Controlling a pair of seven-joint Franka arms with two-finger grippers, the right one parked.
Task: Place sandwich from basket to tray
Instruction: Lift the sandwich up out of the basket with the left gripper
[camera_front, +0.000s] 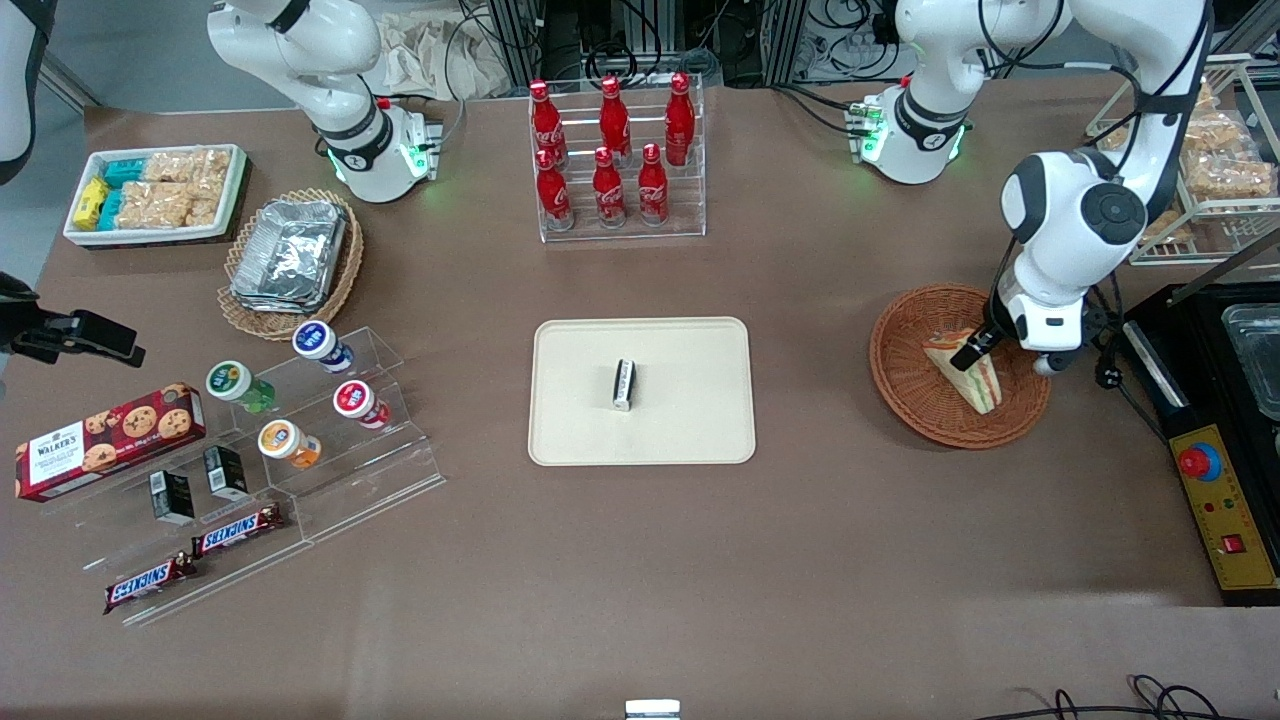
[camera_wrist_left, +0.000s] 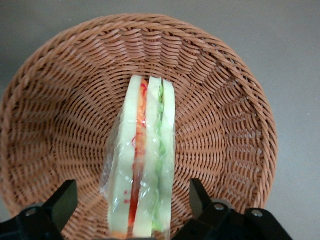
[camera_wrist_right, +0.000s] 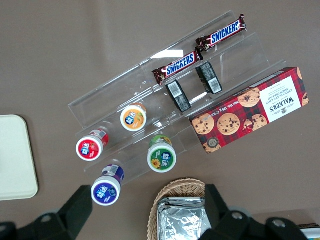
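The sandwich (camera_front: 978, 385) is a clear-wrapped wedge with white bread and green and orange-red layers. It stands on edge in the round reddish-brown wicker basket (camera_front: 905, 330) toward the working arm's end of the table. My left gripper (camera_front: 975, 350) is held above the basket, open, with one finger on each side of the sandwich and a gap at both. The wrist view shows the sandwich (camera_wrist_left: 142, 165) between the fingers (camera_wrist_left: 200, 197) over the basket (camera_wrist_left: 60, 100). The cream tray (camera_front: 700, 340) lies at the table's middle.
A small black-and-white packet (camera_front: 623, 384) lies on the tray. A rack of red bottles (camera_front: 612, 160) stands farther from the camera. A black control box (camera_front: 1215, 500) sits beside the basket. A foil-container basket (camera_front: 290, 255), snack bin (camera_front: 155, 190) and acrylic stand (camera_front: 300, 420) lie toward the parked arm's end.
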